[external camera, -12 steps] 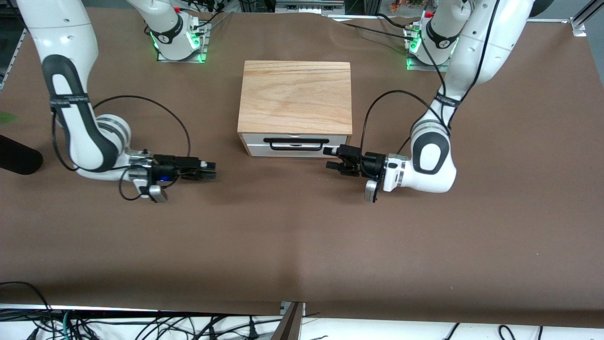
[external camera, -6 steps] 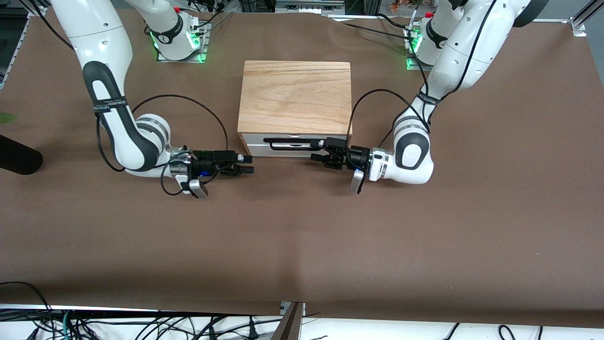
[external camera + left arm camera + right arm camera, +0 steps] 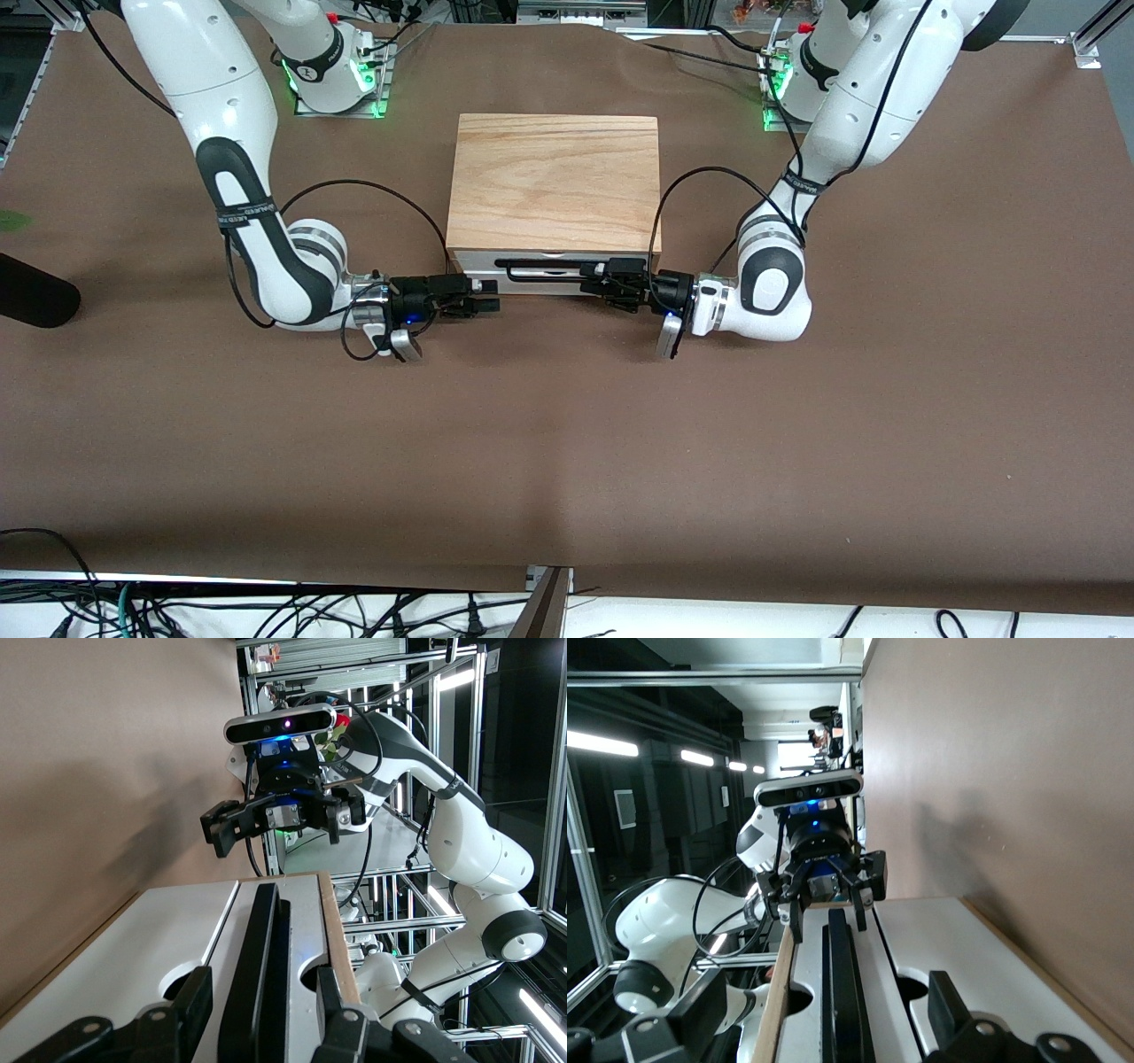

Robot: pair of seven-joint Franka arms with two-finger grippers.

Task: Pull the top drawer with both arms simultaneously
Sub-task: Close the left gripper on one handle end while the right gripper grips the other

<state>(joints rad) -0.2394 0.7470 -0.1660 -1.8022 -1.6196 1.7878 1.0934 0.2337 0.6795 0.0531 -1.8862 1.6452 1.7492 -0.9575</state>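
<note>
At handle [image 3: 556, 269]: both hands (open).

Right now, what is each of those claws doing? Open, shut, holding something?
Left gripper: open, fingers either side of the drawer handle, not yet gripping.
Right gripper: open, at the handle's other end, holding nothing.

Left claw [image 3: 595, 281] fingers parted, right claw [image 3: 493, 301] fingers wide, facing each other
</note>
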